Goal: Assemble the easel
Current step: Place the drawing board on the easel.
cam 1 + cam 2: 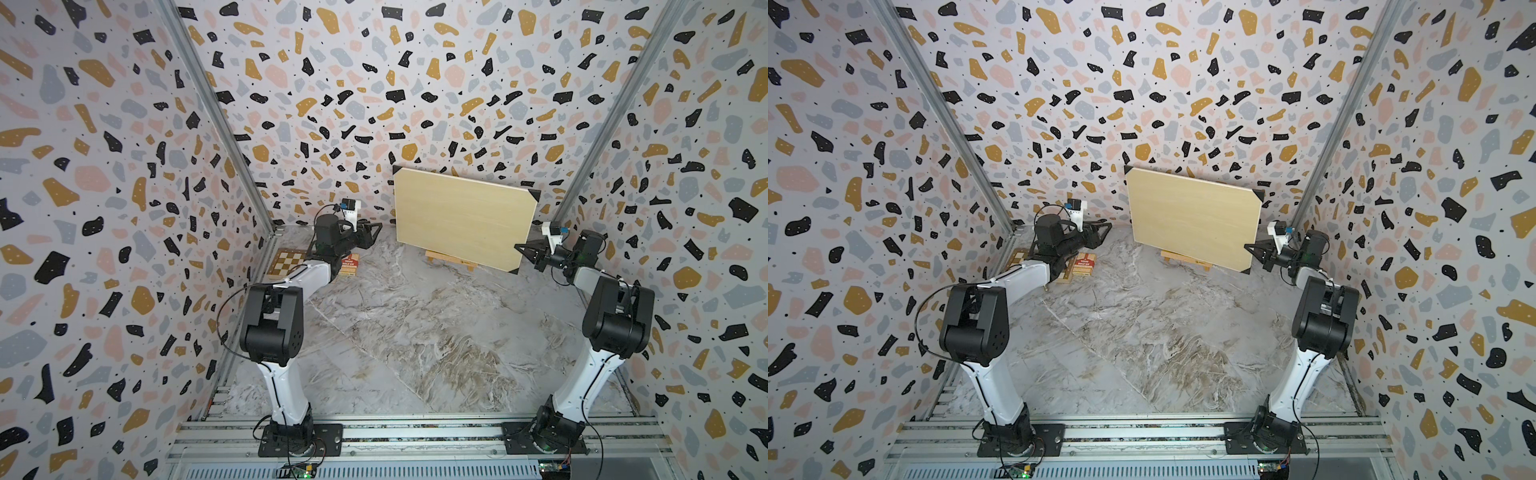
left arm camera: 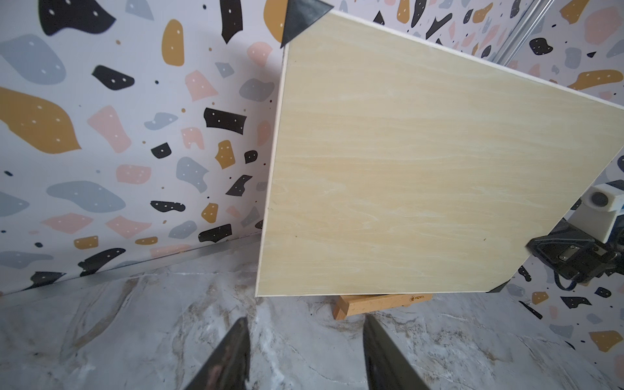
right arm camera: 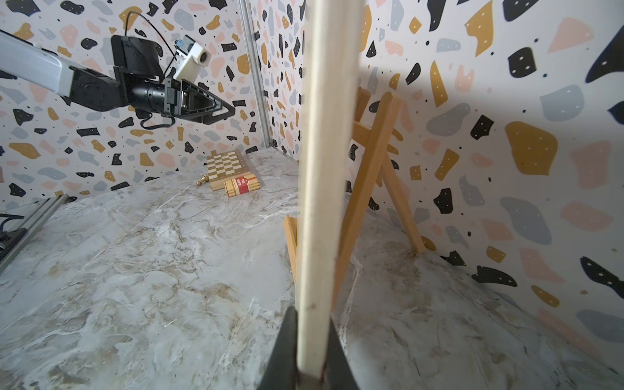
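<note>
Pale wood fills part of the scene: a board [image 1: 461, 218] with black corner caps stands on edge, and everything else is best placed from it. The easel [image 3: 374, 162] stands directly behind the board. Its orange-brown ledge [image 2: 381, 302] shows just under the board's lower edge, and its rear leg splays out behind.

The right gripper [image 3: 310, 341] is clamped tight on the board's side edge, near the lower corner. The left gripper [image 2: 305, 341] hangs off the board's opposite side, clear of it. Its jaws are parted about halfway and hold nothing. A chessboard [image 3: 224, 165] and a red-and-cream card box [image 3: 241, 185] lie farther out on that same side, well apart from the board.

In both top views the board looks skewed, its gripped corner dipping lower than the opposite one. Whether the lower edge already bears on the ledge I cannot tell.

The step appears to be seating the board on the easel. Doing it well probably means:

- Level the gripped corner until the lower edge runs along the ledge.
- Settle the board down and back gently, since a hard push could slide or fold the light frame.
- Steady the free edge with the left gripper.
- Open the right jaws only once the ledge carries the weight.
</note>
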Tool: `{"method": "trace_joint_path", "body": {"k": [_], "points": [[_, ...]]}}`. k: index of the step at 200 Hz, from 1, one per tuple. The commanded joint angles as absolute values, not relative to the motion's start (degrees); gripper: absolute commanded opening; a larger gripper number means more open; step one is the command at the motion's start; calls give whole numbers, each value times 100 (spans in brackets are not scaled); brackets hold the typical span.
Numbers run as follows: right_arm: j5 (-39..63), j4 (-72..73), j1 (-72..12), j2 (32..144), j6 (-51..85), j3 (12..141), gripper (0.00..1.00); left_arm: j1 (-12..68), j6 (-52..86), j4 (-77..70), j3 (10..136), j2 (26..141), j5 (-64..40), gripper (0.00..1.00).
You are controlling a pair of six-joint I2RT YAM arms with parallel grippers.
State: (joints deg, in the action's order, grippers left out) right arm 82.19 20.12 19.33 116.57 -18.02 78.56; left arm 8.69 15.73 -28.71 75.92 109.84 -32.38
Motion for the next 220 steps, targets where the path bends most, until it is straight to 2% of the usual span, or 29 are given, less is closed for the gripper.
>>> {"method": "trace_joint_path", "body": {"k": [1,124,169,185,198,220], "points": [[8197,785,2019,11818,-3067,8435,0,870,1624,-3148,7752,10982,-3255,53],[8198,-882,2010,12583,-4460,9252,0,870,1512,-3032,7860,10991,-3331,59],[8116,-937,2013,12587,-4433,9307,0,869,1512,-3015,7901,11081,-3325,60],[8095,-958,2008,12604,-4459,9299,8,864,1529,-3013,7916,11116,-3325,61],[8075,-960,2021,12603,-4490,9264,19,870,1551,-3002,7923,11140,-3340,61],[8068,-929,2027,12592,-4485,9231,25,870,1546,-3005,7936,11177,-3333,61]]}}
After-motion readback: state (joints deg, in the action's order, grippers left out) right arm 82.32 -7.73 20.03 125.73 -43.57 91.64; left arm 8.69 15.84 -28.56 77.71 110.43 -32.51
